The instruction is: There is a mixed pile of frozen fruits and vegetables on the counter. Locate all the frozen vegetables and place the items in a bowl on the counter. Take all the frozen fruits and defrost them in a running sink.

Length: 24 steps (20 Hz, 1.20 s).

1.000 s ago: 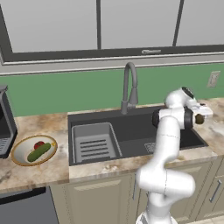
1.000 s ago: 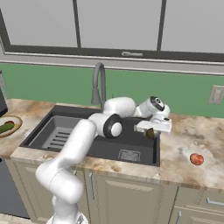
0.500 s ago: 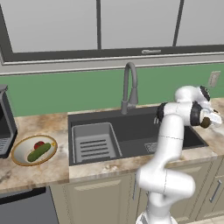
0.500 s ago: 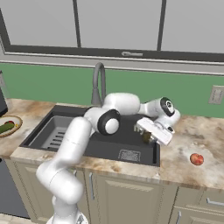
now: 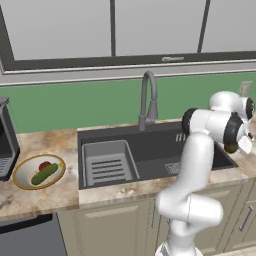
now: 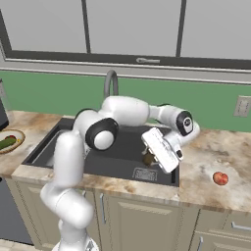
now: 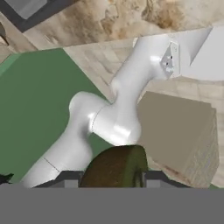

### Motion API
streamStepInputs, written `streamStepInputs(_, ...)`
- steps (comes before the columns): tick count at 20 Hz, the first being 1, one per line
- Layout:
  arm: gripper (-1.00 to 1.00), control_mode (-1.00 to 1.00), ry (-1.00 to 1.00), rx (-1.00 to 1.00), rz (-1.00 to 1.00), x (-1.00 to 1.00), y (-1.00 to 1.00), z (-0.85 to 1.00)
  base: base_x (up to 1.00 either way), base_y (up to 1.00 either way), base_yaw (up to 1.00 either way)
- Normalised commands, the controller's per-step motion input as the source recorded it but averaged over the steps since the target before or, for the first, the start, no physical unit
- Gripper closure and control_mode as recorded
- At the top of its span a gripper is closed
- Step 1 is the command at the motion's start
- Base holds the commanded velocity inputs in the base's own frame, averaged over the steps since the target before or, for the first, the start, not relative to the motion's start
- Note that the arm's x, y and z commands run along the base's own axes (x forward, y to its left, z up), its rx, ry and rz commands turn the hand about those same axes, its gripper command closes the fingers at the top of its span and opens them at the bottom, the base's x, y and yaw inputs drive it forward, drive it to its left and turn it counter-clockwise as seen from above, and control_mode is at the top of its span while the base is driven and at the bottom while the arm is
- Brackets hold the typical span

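Note:
My gripper [image 6: 150, 156] is shut on a round brown-green fruit [image 6: 148, 159] above the right end of the dark sink [image 6: 68, 147]. In the hand view the same fruit [image 7: 114, 166] sits between the two dark fingertips [image 7: 65, 178]; the left base view shows it [image 5: 231, 148] under the turned hand. A tan bowl [image 5: 22, 172] on the left counter holds a green cucumber [image 5: 44, 173] and a small red item [image 5: 44, 164]. A red-orange fruit [image 6: 220, 178] lies on the counter right of the sink.
A curved grey faucet [image 5: 148, 100] stands behind the sink; a ribbed rack [image 5: 107, 162] fills the sink's left half. A dark appliance [image 5: 5, 142] stands at the far left. A wall outlet [image 6: 242, 106] is on the green backsplash.
The hand has rolled and dipped slightly toward the sink's right front corner, still carrying the brown-green fruit. The bowl and the red-orange fruit stay put.

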Motion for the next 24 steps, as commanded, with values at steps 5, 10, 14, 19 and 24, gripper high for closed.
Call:
streamStepInputs(5, 1.0, -1.0, -0.26, -0.16, 0.12, 0.0, 0.67, 0.29, 0.0, 0.0, 0.0)
streamStepInputs(10, 1.0, -1.0, -0.48, -0.23, 0.17, 0.04, 0.56, -0.01, 0.0, 0.0, 0.0)
streamStepInputs(14, 1.0, -1.0, -0.49, -0.15, 0.29, 0.01, 0.43, -0.28, 0.0, 0.0, 0.0)
streamStepInputs(19, 1.0, -1.0, -0.3, -0.05, 0.29, 0.4, 0.15, -0.21, 0.0, 0.0, 0.0)
streamStepInputs(24, 1.0, -1.0, -0.1, -0.02, 0.14, 0.98, 0.0, -0.25, 0.0, 0.0, 0.0)
